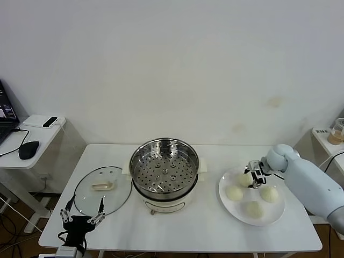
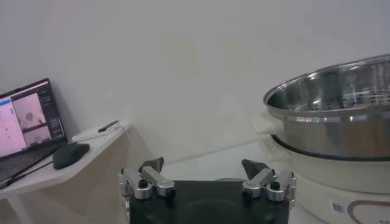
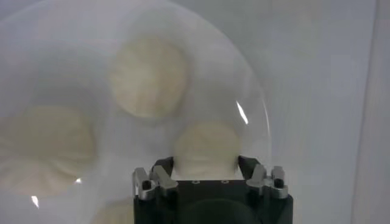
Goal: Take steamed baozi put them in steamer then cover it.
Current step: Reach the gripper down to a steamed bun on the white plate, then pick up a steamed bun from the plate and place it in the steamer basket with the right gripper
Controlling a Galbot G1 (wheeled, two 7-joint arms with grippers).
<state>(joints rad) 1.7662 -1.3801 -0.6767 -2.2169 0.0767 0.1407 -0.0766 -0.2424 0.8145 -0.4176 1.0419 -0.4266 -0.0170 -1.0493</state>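
Four cream-white baozi lie on a white plate [image 1: 278,214] at the table's right. My right gripper [image 1: 255,175] is down on the plate's far edge, its fingers closing around one baozi [image 1: 245,180] but still apart. The right wrist view shows that baozi [image 3: 206,143] between the fingers of the right gripper [image 3: 205,161], with other baozi [image 3: 149,76] beyond it. The steel steamer [image 1: 164,166] stands uncovered at the table's centre and holds nothing. The glass cover [image 1: 102,189] lies flat to its left. My left gripper [image 1: 82,210] is open and empty at the table's front left corner.
A side desk [image 1: 32,137] with a laptop and a black mouse [image 1: 28,149] stands to the left. A shelf with a jar [image 1: 337,130] stands at the far right. The left wrist view shows the left gripper [image 2: 204,165] with the steamer [image 2: 335,115] ahead.
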